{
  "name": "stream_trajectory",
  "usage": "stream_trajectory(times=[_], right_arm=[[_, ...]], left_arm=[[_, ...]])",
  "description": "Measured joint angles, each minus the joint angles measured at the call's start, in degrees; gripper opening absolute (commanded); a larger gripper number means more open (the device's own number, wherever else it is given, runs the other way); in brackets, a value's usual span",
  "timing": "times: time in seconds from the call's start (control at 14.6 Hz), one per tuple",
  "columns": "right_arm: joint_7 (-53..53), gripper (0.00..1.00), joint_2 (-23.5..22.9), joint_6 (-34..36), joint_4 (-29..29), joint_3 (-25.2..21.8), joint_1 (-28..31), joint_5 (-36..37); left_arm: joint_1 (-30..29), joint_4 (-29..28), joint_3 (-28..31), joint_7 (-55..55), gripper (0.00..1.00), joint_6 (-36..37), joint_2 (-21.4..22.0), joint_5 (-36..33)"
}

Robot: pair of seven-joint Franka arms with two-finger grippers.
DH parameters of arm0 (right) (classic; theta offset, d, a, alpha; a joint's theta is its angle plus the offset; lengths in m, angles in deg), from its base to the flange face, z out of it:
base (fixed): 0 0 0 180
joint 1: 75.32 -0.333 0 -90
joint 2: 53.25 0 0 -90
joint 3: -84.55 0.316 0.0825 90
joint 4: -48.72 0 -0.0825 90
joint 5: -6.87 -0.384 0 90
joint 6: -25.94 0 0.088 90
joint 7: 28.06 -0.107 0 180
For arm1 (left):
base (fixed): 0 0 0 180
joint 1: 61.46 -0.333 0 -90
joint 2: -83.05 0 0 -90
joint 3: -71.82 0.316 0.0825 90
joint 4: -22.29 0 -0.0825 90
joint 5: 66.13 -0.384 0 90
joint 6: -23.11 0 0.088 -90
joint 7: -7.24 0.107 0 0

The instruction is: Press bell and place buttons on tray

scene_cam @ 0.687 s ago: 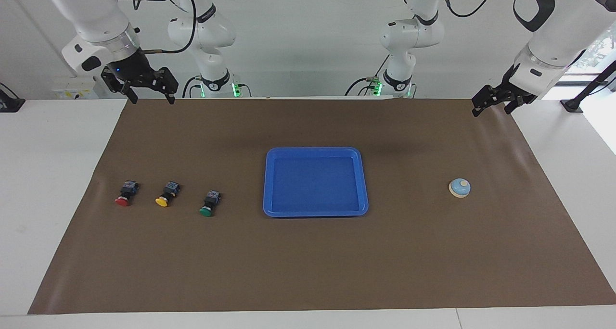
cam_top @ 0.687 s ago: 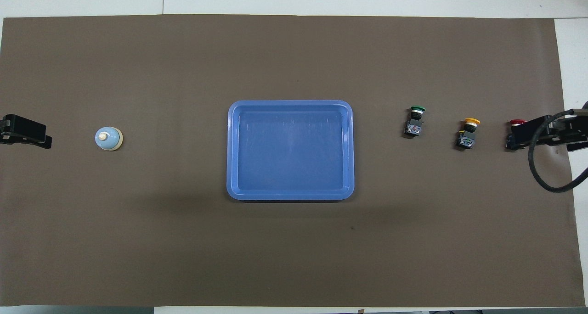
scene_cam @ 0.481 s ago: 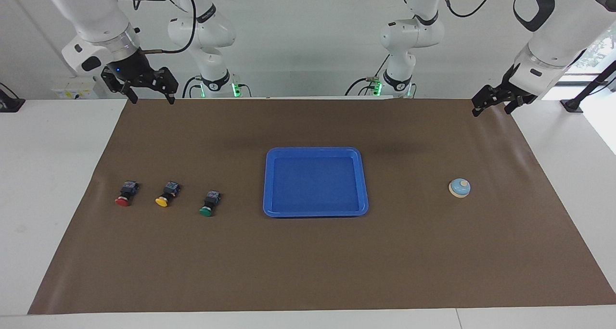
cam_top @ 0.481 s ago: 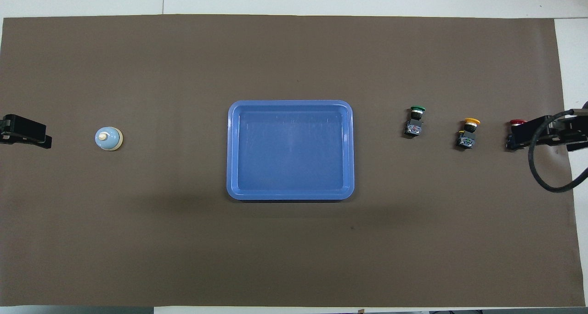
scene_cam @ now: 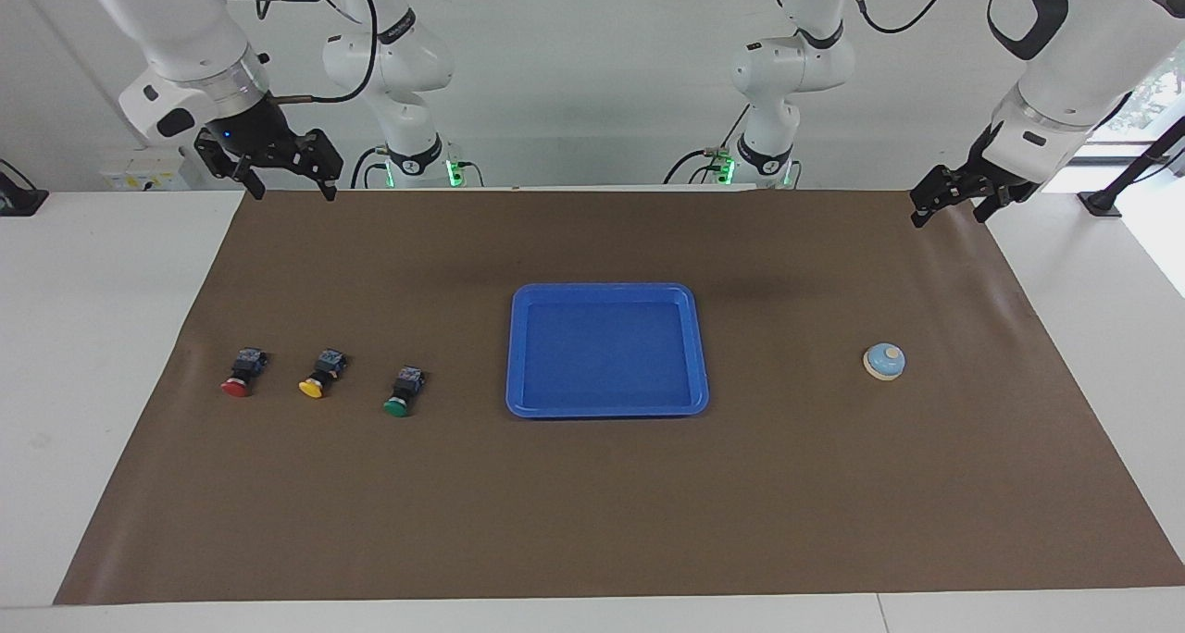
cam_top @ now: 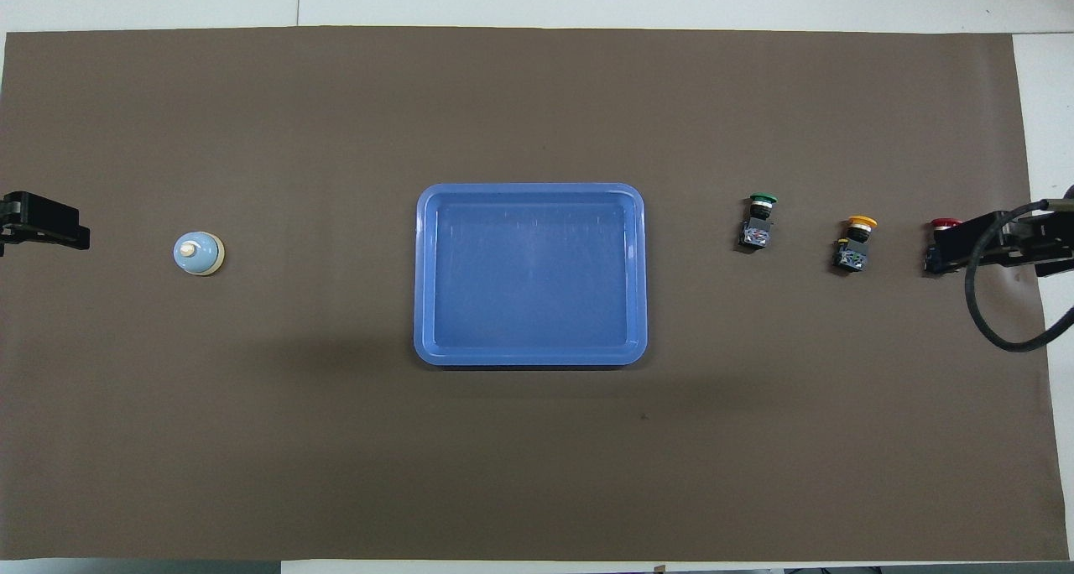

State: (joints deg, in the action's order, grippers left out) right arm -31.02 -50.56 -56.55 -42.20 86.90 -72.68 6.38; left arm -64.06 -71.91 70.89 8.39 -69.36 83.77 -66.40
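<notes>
Lying untouched below both raised end effectors, the bell (scene_cam: 884, 361) is well apart from the spread-fingered left end effector (scene_cam: 946, 202) and right end effector (scene_cam: 290, 189).

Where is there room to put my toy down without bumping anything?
Between the tray and the bell the brown mat is bare, as is its whole strip farthest from the robots. The three buttons crowd the right arm's end.

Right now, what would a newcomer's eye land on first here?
The blue tray, empty at the middle of the brown mat. Red, yellow and green buttons line up toward the right arm's end; the small bell sits alone toward the left arm's end.
</notes>
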Motion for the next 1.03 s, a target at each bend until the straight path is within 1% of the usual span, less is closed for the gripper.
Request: stream_trajectory(times=[0.14,0.34,0.48,0.69,0.76,0.89,1.03], right_arm=[[0.0,1.0,0.0,0.0,0.0,0.0,0.0,0.0],[0.0,1.0,0.0,0.0,0.0,0.0,0.0,0.0],[0.0,1.0,0.0,0.0,0.0,0.0,0.0,0.0],[0.0,1.0,0.0,0.0,0.0,0.0,0.0,0.0],[0.0,1.0,0.0,0.0,0.0,0.0,0.0,0.0],[0.0,1.0,0.0,0.0,0.0,0.0,0.0,0.0],[0.0,1.0,0.0,0.0,0.0,0.0,0.0,0.0]], left_arm=[[-0.36,-1.5,0.33,-0.53,0.0,-2.14,-0.03,0.0],[-1.67,-8.41,0.64,-0.63,0.0,-10.84,-0.85,0.0],[-1.66,-11.9,0.63,-0.63,0.0,-16.32,-3.22,0.0],[-1.66,-14.32,0.56,-0.63,0.0,-23.66,-8.02,0.0],[-1.66,-15.75,0.55,-0.63,0.0,-26.86,-9.02,0.0],[-1.66,-19.53,0.56,-0.63,0.0,-32.61,-9.78,0.0],[-1.66,-21.35,0.59,-0.63,0.0,-34.67,-10.38,0.0]])
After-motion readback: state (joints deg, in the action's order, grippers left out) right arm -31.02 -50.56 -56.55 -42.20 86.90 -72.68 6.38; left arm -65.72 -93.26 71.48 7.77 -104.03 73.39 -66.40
